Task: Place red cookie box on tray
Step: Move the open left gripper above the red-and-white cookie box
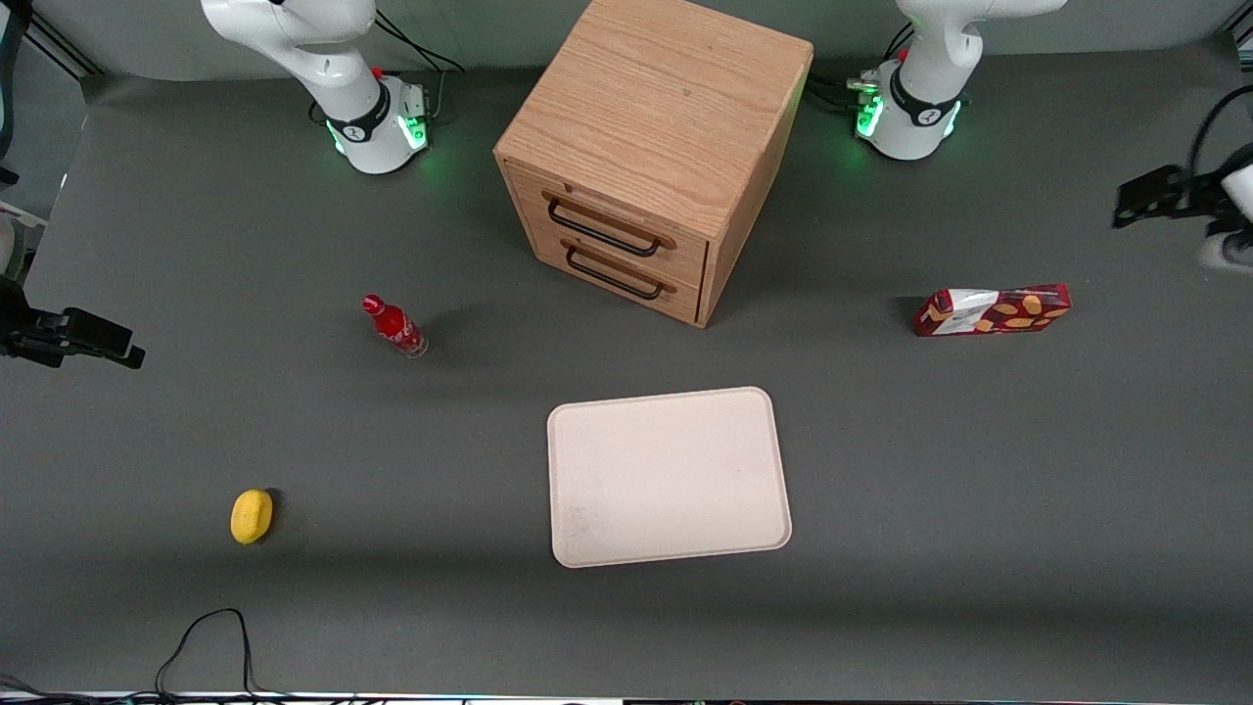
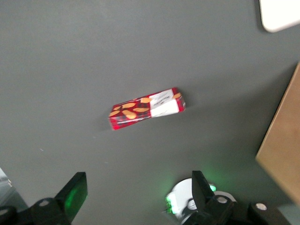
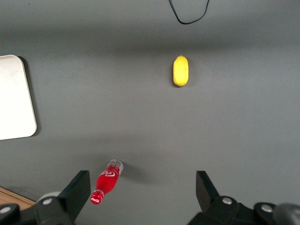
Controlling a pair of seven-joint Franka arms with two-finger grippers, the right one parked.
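Observation:
The red cookie box [image 1: 992,310] lies flat on the grey table toward the working arm's end, its white patch on the end nearer the drawer cabinet. In the left wrist view the red cookie box [image 2: 146,108] lies alone on the table, well clear of the fingers. My left gripper [image 1: 1155,199] hovers high above the table, farther from the front camera than the box and farther out toward the table's end. The gripper [image 2: 138,192] is open and holds nothing. The cream-white tray [image 1: 669,477] sits bare near the middle, nearer the front camera than the box; one of the tray's corners [image 2: 281,14] shows in the wrist view.
A wooden two-drawer cabinet [image 1: 651,147] stands between the arm bases, above the tray in the front view. A small red bottle [image 1: 394,326] and a yellow lemon-like object [image 1: 252,516] lie toward the parked arm's end. A black cable [image 1: 210,646] loops at the table's front edge.

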